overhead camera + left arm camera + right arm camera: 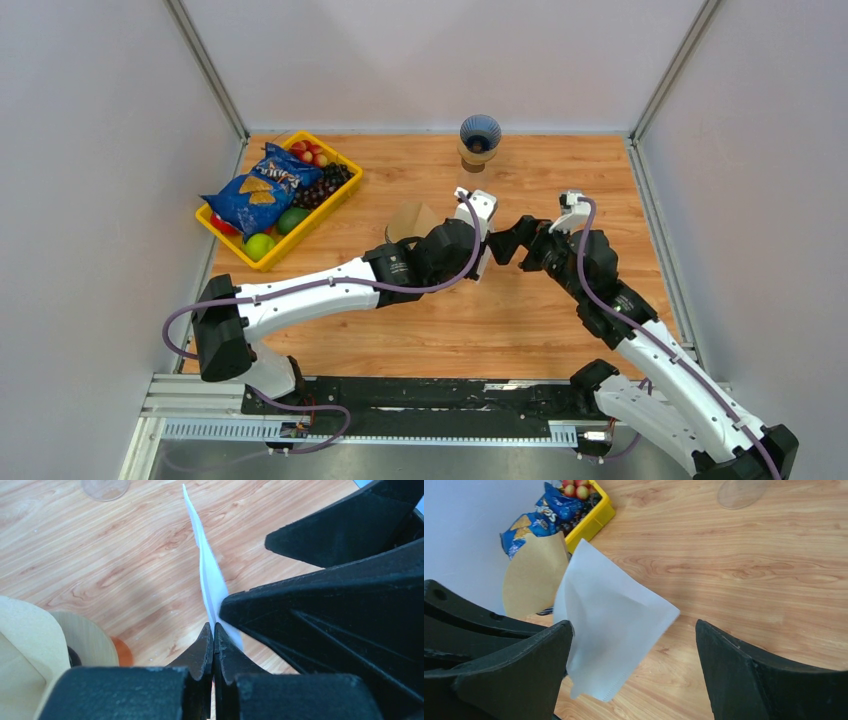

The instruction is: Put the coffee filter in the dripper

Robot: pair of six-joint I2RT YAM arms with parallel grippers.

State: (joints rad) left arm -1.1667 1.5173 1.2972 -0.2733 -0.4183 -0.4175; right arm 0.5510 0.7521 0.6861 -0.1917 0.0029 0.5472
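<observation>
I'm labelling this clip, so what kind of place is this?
Probably a lab robot test cell: a wooden tabletop walled by white panels, with the left arm and right arm bolted to a metal rail at its near edge.

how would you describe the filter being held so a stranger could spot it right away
On the wooden table, follow the left arm to the middle, where its shut jaws pinch a flat paper cone. That is the white filter; the brown filters beside it are darker and not gripped.
</observation>
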